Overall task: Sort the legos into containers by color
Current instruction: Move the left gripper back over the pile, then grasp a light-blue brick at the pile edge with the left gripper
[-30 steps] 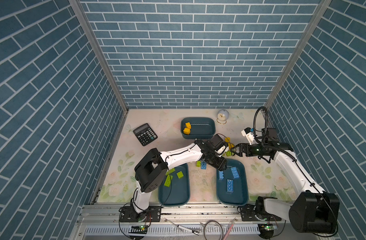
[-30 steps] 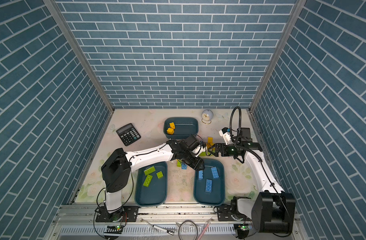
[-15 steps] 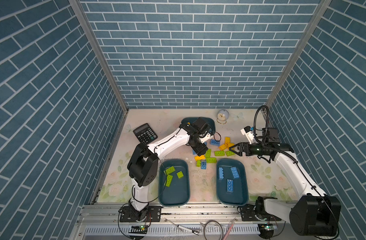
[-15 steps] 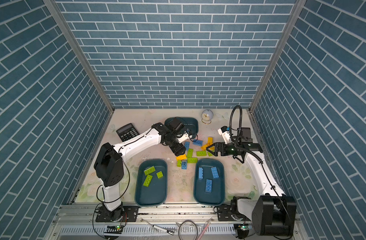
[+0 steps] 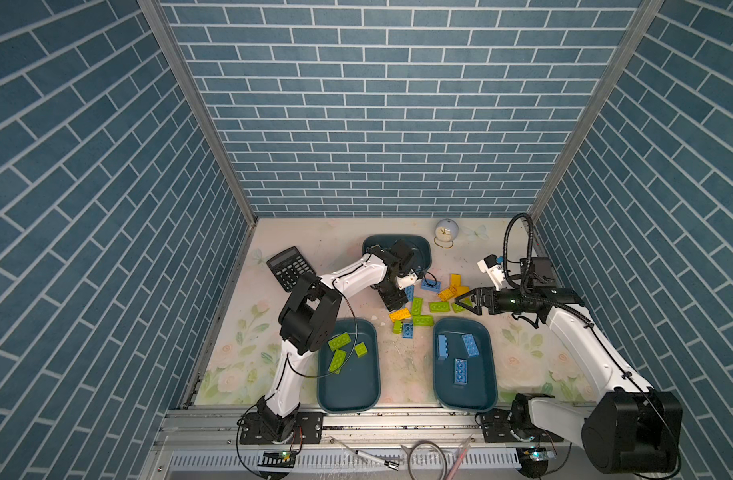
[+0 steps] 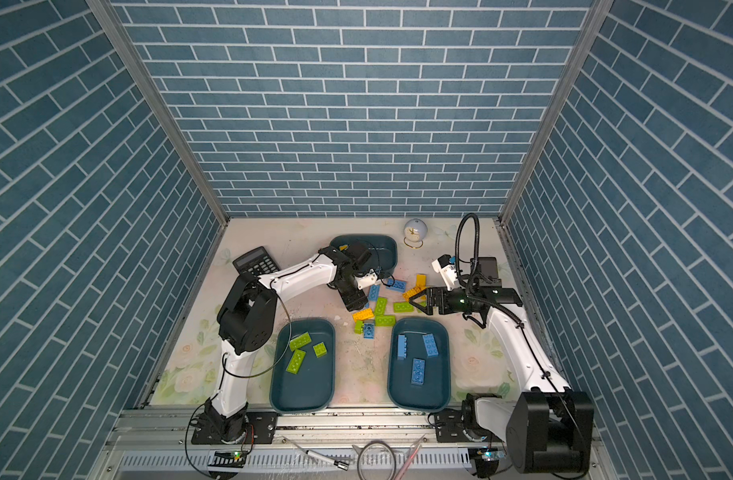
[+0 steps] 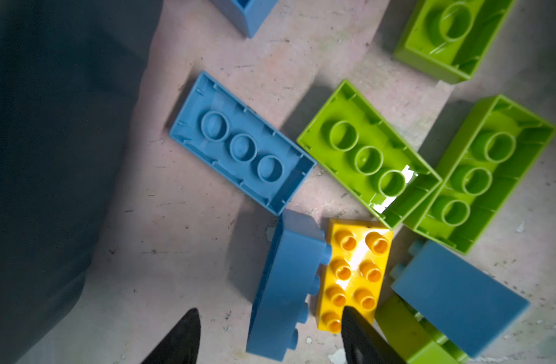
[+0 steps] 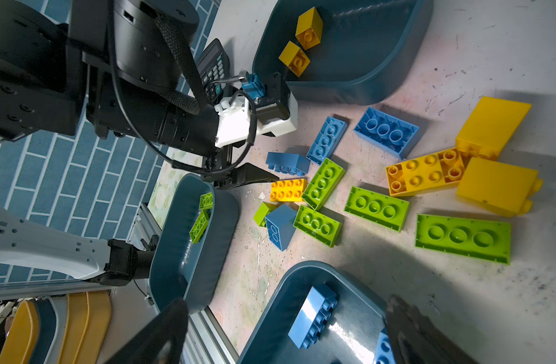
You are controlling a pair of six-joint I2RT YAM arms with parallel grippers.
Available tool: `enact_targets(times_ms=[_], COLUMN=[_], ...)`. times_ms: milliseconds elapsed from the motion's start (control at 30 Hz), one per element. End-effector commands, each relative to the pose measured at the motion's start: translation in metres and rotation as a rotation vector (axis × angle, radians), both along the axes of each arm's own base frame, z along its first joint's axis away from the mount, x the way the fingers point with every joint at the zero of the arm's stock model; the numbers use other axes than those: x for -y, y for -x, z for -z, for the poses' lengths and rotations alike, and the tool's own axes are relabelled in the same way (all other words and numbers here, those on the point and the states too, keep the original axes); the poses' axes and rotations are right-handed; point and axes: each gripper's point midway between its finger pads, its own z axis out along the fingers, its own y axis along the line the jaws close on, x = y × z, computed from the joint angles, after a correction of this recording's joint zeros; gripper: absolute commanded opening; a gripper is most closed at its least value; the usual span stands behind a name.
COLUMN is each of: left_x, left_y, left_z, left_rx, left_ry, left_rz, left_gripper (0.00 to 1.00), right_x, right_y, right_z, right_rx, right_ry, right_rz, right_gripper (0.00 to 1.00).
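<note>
The legos (image 5: 420, 305) not yet sorted lie in a loose pile on the bench (image 5: 314, 241), between the three tubs. The near-left tub (image 5: 348, 390) holds green bricks, the near-right tub (image 5: 472, 395) blue ones, and the back tub (image 8: 380, 63) two small yellow ones.

At the pile's near-left edge a yellow brick (image 7: 353, 274) lies studs up, pressed against a blue brick (image 7: 286, 293) tipped on its side. The left gripper (image 7: 268, 318) hovers just above this pair, released and empty. The blue brick sits between its fingers, and one fingertip overlaps the yellow brick's end. The step in hand looks like lining up a pick, but I cannot tell which of the two is meant.

For the blue brick, a straight descent and a close should do. For the yellow one, the gripper needs a sideways shift to straddle it without catching its blue neighbour.

The right gripper (image 5: 460, 303) waits at the pile's far side, spread wide and holding nothing.
</note>
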Motion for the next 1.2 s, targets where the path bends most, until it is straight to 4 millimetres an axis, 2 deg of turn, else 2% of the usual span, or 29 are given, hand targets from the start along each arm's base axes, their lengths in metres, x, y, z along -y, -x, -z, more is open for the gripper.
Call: enact_targets(times_ms=[0,133,267,467,600,733,900,1067,1167], left_x=[-0.004,-0.003,-0.003,-0.004,-0.003,-0.001,-0.003,0.0,0.008], left_y=[-0.004,-0.008,-0.007,-0.002,-0.004,-0.004,0.003,0.022,0.034], left_z=[0.012,0.018,0.024,0.029,0.027,0.015,-0.006,-0.036,-0.057], left_rx=[-0.008,-0.002,-0.017,-0.039,-0.033,-0.027,-0.036,-0.084,-0.105], left_ry=[-0.012,-0.008,-0.016,-0.013,-0.012,0.014,0.037,0.119,0.205], left_rz=[0.009,0.007,0.013,0.024,0.024,0.022,0.001,-0.082,-0.16], left_gripper=[0.7,0.64,0.51,0.5,0.34,0.21,0.21,0.22,0.23], right_x=[-0.002,-0.002,-0.003,-0.002,-0.002,-0.002,-0.002,0.001,0.003], right_y=[0.004,0.003,0.003,0.004,0.004,0.003,0.002,0.001,0.0], right_z=[-0.001,-0.002,-0.003,-0.004,-0.004,-0.004,-0.004,-0.001,0.003], right_rx=[0.004,0.004,0.002,0.005,0.0,0.002,0.004,0.004,-0.001], right_ry=[-0.004,-0.001,0.0,0.009,0.01,0.013,0.017,0.034,0.051], right_rz=[-0.005,-0.005,-0.01,-0.012,-0.012,-0.01,-0.01,-0.004,0.004], right_gripper=[0.97,0.97,0.97,0.97,0.97,0.97,0.97,0.97,0.97])
